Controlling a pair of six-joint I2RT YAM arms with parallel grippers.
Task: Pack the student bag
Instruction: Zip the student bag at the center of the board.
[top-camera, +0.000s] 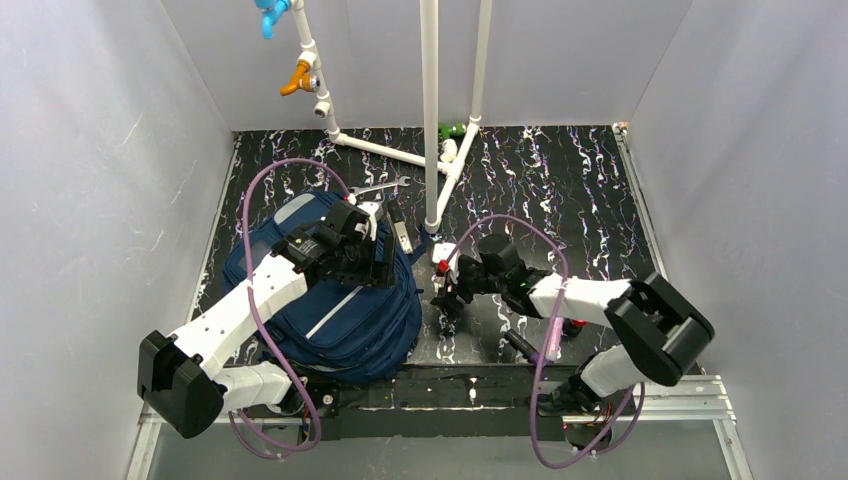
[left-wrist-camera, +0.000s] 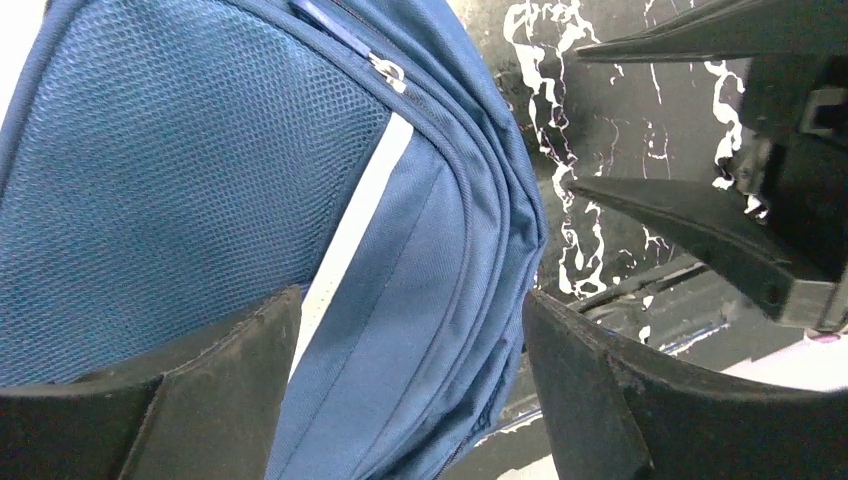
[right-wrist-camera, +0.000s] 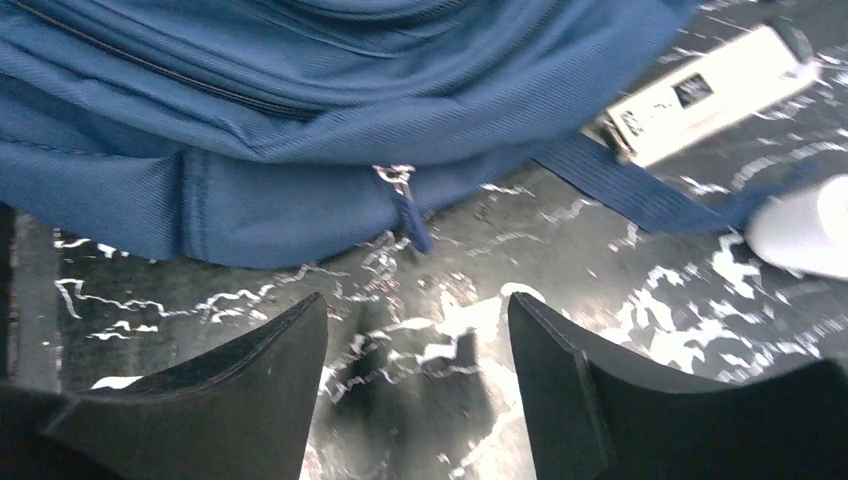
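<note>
Right pincer (right-wrist-camera: 415, 305), apart and empty, faces the large navy striped fabric backpack (top-camera: 365, 335) lying left of it on the black marbled desk (top-camera: 560, 180), blue-tabbed zip pull (right-wrist-camera: 410, 220) dead ahead; left pincer (left-wrist-camera: 410, 310), apart, hovers above.

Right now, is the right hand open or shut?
Open. The right hand has its fingers apart over the table, nothing between them; the zip pull of the student bag lies ahead, untouched.

The student bag (top-camera: 370, 330) fills the left of the surface (top-camera: 600, 190); white pipes (top-camera: 430, 120) block back centre; right side open.
</note>
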